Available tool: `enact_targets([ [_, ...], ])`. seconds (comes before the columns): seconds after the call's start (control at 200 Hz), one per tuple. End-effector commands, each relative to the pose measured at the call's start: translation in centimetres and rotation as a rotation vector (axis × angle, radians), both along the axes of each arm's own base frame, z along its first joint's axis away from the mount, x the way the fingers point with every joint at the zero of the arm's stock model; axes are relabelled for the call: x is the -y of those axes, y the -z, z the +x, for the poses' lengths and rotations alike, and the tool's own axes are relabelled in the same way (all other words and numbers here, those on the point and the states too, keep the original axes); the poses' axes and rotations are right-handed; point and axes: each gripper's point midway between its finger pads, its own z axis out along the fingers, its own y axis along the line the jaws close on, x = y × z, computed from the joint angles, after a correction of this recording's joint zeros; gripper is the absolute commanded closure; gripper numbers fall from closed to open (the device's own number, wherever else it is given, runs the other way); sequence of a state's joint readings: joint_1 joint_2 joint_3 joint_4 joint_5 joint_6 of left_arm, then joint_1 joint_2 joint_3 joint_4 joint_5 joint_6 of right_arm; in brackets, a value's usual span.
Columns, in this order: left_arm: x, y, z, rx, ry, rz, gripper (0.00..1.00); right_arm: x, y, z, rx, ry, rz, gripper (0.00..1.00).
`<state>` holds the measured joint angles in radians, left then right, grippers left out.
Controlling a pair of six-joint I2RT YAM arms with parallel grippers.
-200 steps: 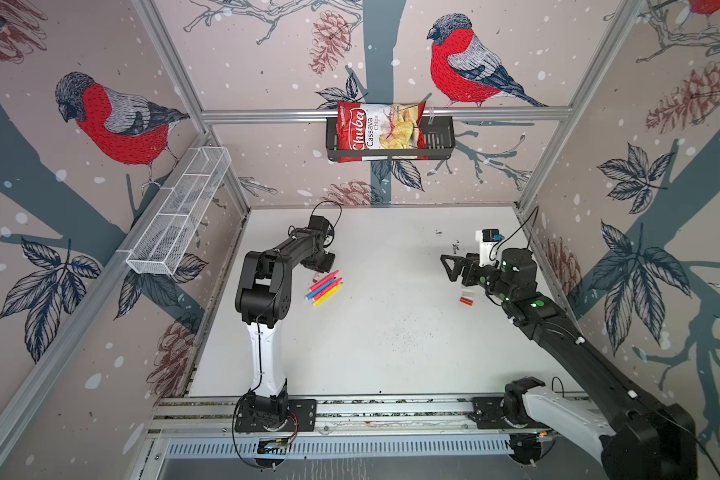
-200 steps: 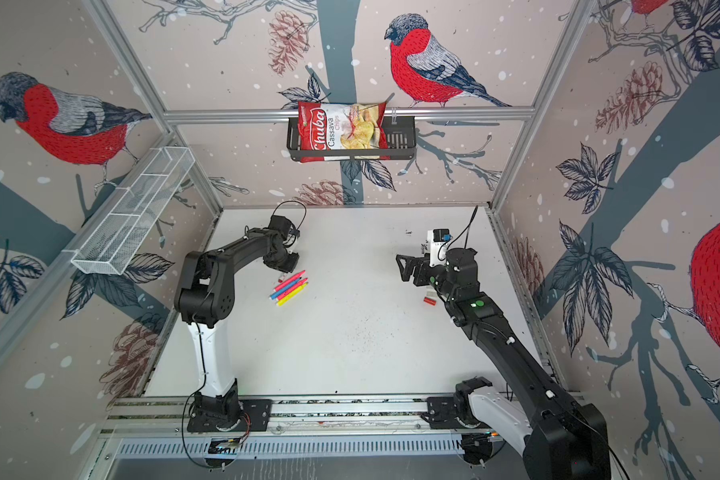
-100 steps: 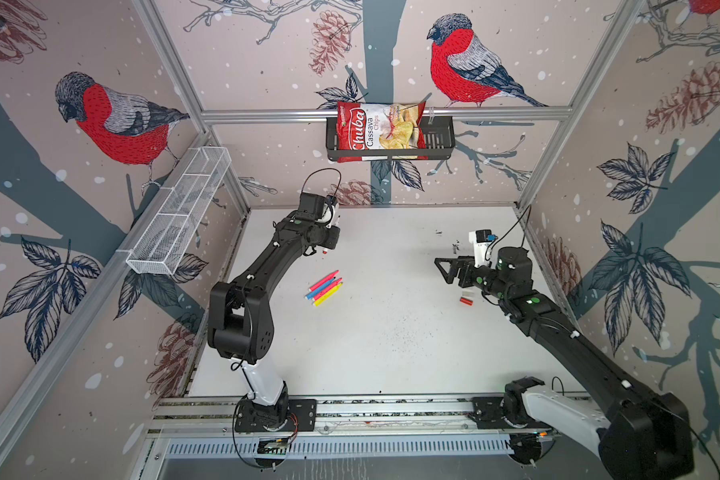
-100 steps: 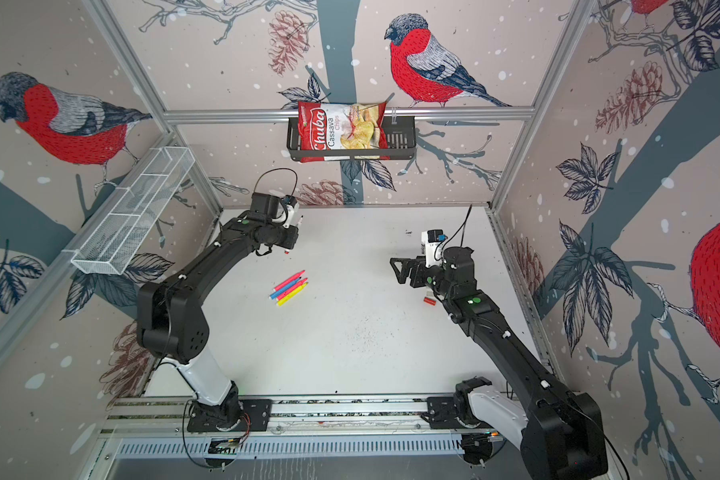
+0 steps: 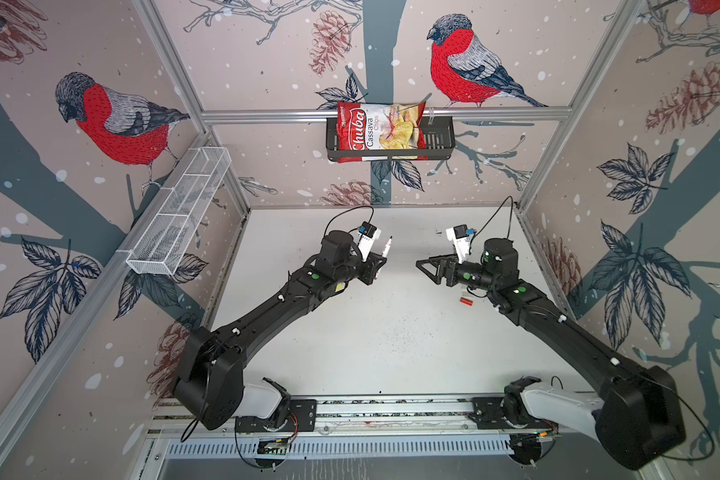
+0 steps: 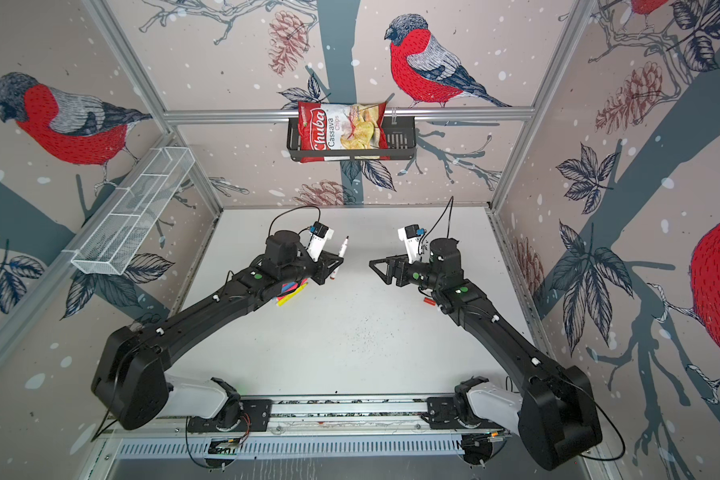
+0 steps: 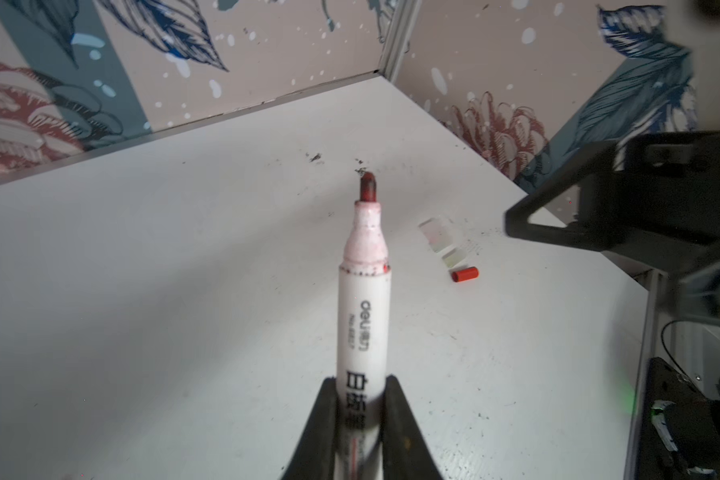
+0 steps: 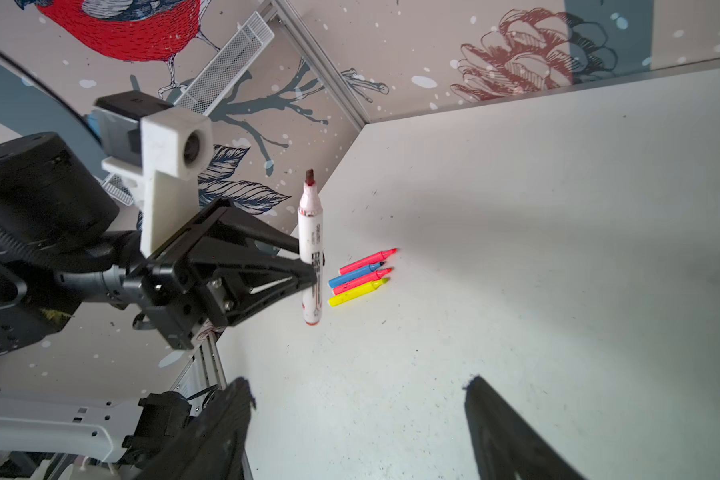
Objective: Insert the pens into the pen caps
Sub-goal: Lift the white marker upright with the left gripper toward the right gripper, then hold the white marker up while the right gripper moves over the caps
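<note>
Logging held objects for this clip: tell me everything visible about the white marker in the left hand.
The white marker is a thick barrel of smooth, plastic-looking material with black print, a pink-stained tapered neck and a dark red felt tip, uncapped; its back end is red. The left hand is shut across the lower barrel, holding it about upright, tip up, clear of the table. Nothing else touches it.

Left gripper is clamped on the barrel of a white marker. The marker's red-stained tip is uncapped and points toward the back corner of the table. A red cap lies on its side near the table's side edge. Two clear caps, blurred, lie just beside it on the corner side. Black specks mark the table near the corner.
</note>
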<state>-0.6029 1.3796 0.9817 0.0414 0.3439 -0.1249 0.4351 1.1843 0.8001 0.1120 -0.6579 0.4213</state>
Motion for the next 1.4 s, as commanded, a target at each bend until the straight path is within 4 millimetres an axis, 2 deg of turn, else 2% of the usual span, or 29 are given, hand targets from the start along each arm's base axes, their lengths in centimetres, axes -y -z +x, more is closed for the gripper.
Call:
enact_targets([
  [0.0,1.7,-2.3,-0.7,0.066,0.019,-0.112,0.84,-1.9,-1.0,0.0,0.041,-0.049,0.004,0.26],
  [0.085,2.2,-2.0,-1.6,0.056,0.036,-0.132,0.84,-3.0,-1.7,-0.1,0.063,-0.068,-0.005,0.31],
  [0.12,2.3,-1.9,-1.9,0.050,0.041,-0.143,0.84,-3.5,-0.8,0.3,0.044,-0.070,-0.020,0.33],
  [0.27,2.3,-1.5,-3.0,0.034,0.054,-0.190,0.84,-4.7,-1.0,0.6,0.048,-0.083,-0.013,0.39],
  [0.385,2.2,-0.8,-3.3,0.024,0.048,-0.186,0.84,-5.6,-0.7,0.8,0.042,-0.093,-0.015,0.48],
  [0.575,2.0,-0.7,-3.7,0.021,0.047,-0.199,0.84,-6.7,-0.4,1.0,0.034,-0.111,-0.011,0.52],
  [0.78,2.3,-0.7,-3.4,0.014,0.042,-0.208,0.84,-7.0,-0.2,0.8,0.032,-0.113,-0.015,0.70],
  [0.936,2.7,-0.4,-3.3,-0.002,0.056,-0.208,0.83,-6.5,-0.2,0.6,0.048,-0.102,-0.022,0.98],
  [1.061,3.5,0.0,-4.1,-0.034,0.110,-0.201,0.80,-6.1,-0.8,0.3,0.073,-0.093,-0.019,0.99],
  [1.156,3.7,0.8,-4.2,-0.069,0.125,-0.164,0.62,-5.8,-1.1,0.4,0.082,-0.083,-0.020,0.99],
  [1.211,3.7,1.3,-4.4,-0.084,0.129,-0.141,0.59,-5.7,-1.2,0.4,0.085,-0.081,-0.023,0.99],
  [1.326,3.7,2.1,-4.3,-0.108,0.123,-0.109,0.59,-5.6,-1.5,0.4,0.089,-0.081,-0.020,0.99],
  [1.396,3.7,2.1,-4.3,-0.110,0.120,-0.111,0.63,-5.5,-1.6,0.3,0.091,-0.083,-0.018,0.99],
])
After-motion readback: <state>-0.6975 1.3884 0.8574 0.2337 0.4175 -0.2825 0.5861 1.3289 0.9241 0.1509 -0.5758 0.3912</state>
